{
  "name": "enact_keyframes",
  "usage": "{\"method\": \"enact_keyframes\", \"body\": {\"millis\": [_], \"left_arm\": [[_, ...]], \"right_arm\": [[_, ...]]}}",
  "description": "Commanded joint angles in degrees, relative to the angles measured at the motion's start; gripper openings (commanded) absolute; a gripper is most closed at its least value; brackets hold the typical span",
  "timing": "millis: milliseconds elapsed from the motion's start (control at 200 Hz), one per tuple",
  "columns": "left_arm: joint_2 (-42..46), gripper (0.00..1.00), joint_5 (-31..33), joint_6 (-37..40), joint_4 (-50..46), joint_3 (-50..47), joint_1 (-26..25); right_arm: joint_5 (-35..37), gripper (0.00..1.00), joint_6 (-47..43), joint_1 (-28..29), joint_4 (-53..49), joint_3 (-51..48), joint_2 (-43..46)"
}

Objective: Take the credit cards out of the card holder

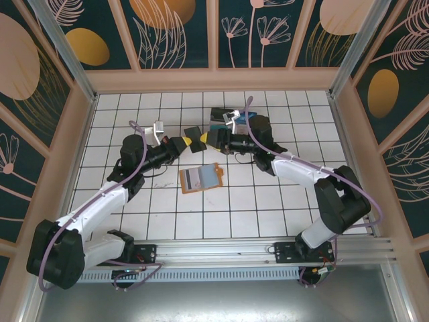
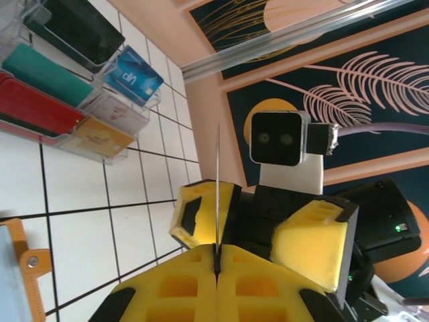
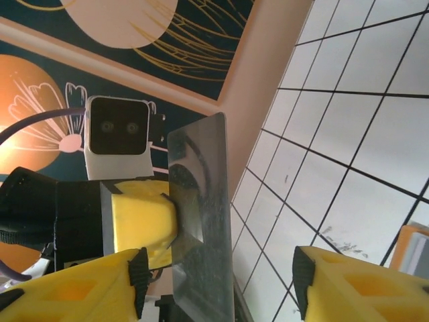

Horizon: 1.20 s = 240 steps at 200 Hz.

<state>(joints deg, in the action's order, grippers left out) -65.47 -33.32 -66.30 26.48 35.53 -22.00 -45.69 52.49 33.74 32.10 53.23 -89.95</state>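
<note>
The left gripper (image 1: 188, 140) is clenched on a grey credit card (image 3: 201, 194) and holds it edge-up above mid-table. The right gripper (image 1: 204, 139) faces it, released, with its fingers spread wide. The card holder (image 1: 201, 177) lies open on the tiles at 6 o'clock from both grippers.

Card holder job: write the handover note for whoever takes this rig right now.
Left gripper: fingers shut on one card, held off the table.
Right gripper: open, fingers either side of that card, not closed.
Card holder: lies open between the arms; cards seem to sit inside.
Done: apparently one card out.
Left: pass or place it, then pull the rest.
</note>
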Motion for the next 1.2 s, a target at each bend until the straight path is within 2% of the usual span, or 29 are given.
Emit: {"method": "enact_keyframes", "body": {"millis": [0,220,450,596,661,751,831,926,1066,1196], "left_arm": [[1.0,0.0,-2.1,-2.5,5.4,-0.7,0.2],[1.1,0.0,-2.2,-3.1,5.1,-1.1,0.2],[2.3,0.0,-2.4,-2.7,4.3,-2.1,0.2],[3.4,0.0,-2.6,-2.9,3.9,-3.2,0.2],[3.9,0.13,-2.8,-2.6,2.8,-3.3,0.1],[5.1,0.37,-1.1,-0.7,-1.8,-3.1,0.2],[6.2,0.65,3.7,3.6,-11.2,-1.6,0.2],[6.8,0.85,10.5,8.5,-21.8,-0.6,0.2],[7.2,0.98,21.2,14.4,-30.8,-1.3,0.1],[8.2,0.99,31.5,17.0,-35.4,-3.3,0.3]], "right_arm": [[-2.9,0.57,2.5,0.9,5.3,2.3,-1.2],[-2.7,0.4,3.2,1.6,6.8,2.6,-1.2],[-1.1,0.27,3.2,1.6,7.5,2.1,-0.6],[-0.4,0.11,2.4,1.6,7.7,2.0,-0.7],[-0.2,0.0,1.4,1.7,7.5,2.1,-0.5],[2.1,0.0,-1.6,1.8,4.9,2.0,0.4],[5.8,0.0,-6.6,1.8,0.0,2.1,1.8],[11.8,0.0,-14.4,1.7,-8.8,3.3,3.6],[23.3,0.0,-23.1,0.8,-20.3,6.2,4.7],[28.4,0.0,-29.4,-1.4,-31.5,12.7,2.0]]}}
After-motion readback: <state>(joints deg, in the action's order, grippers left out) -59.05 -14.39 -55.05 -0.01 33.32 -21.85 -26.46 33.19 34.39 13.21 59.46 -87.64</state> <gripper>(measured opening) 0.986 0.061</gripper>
